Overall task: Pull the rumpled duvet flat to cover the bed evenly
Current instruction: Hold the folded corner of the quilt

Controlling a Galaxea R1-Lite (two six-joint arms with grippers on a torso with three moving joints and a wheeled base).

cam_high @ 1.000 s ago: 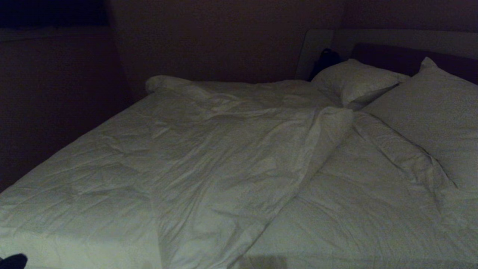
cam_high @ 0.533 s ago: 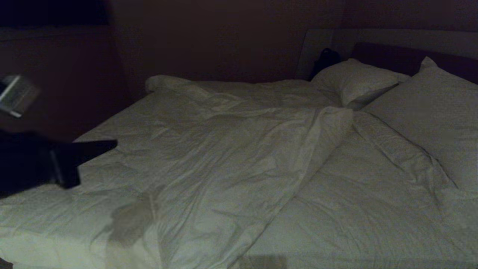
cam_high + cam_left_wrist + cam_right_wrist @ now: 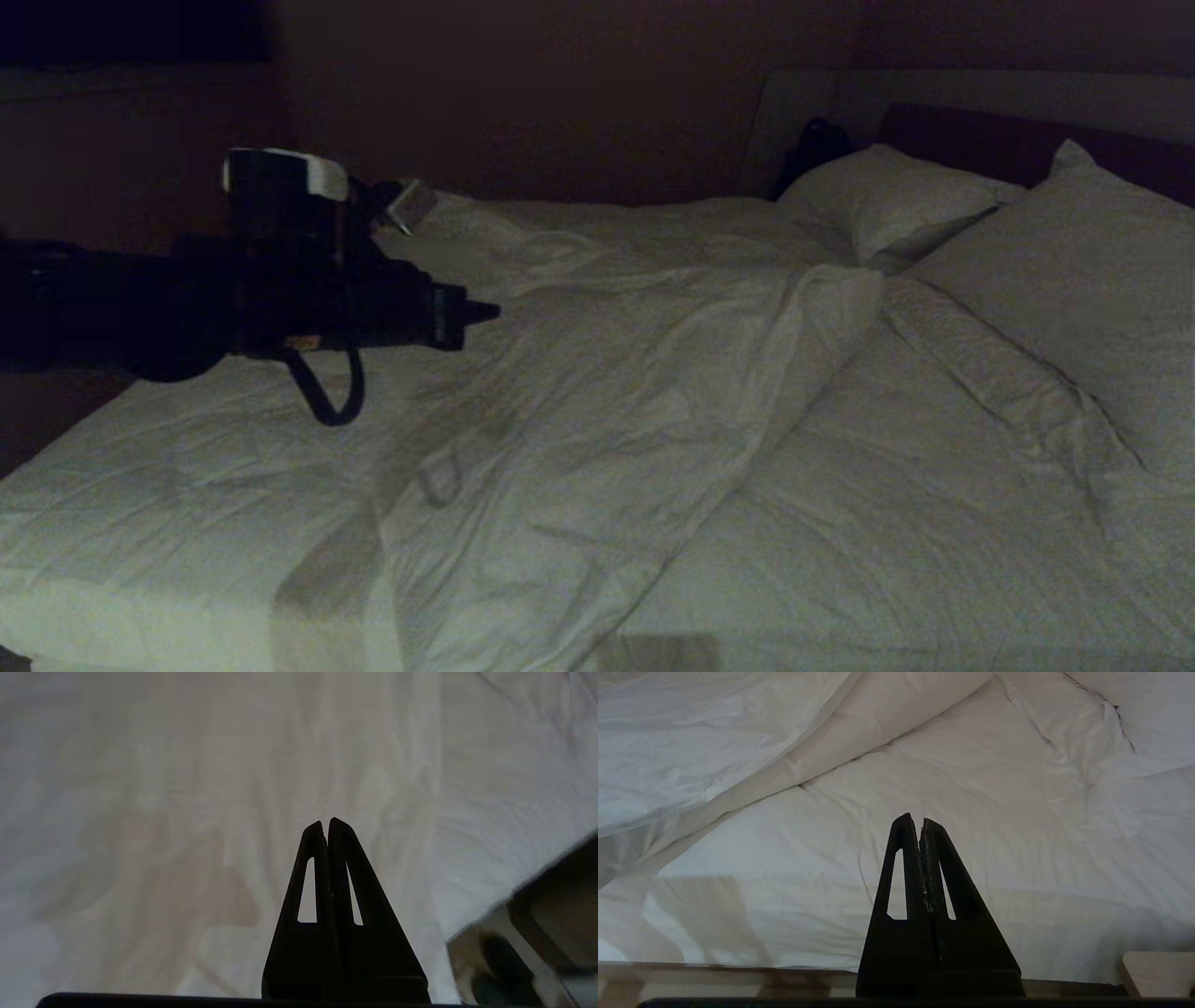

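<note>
While the wide low double bed (image 3: 56,597) with white bedding fills most of the head view, the very large white, puffy, creased cloth duvet (image 3: 560,411) is seen lying unevenly across it. The duvet is bunched over the left and middle of the mattress, and its edge runs as a raised diagonal fold from near the pillows down toward the foot. To the right of that fold the thin flat white sheet (image 3: 887,523) is left uncovered. Two plump white rectangular pillows are placed at the head end, the smaller-looking one (image 3: 887,201) further back and the other (image 3: 1092,299) at the right edge, both against the dark padded headboard (image 3: 1008,145) in its pale surround.

The black left gripper (image 3: 481,312) is held out level above the duvet's left part, not touching the cloth; its shadow is cast on the fabric beneath. In the left wrist view its two fingers (image 3: 315,868) are shown pressed together with nothing between them, the duvet surface lying beyond them.

The black right gripper (image 3: 920,823) is seen only in the right wrist view, low at the bed's near side, just above a pale wooden base frame (image 3: 714,977). Its fingers are likewise pressed together, empty, pointing toward the bare sheet and the duvet's folded edge.
</note>
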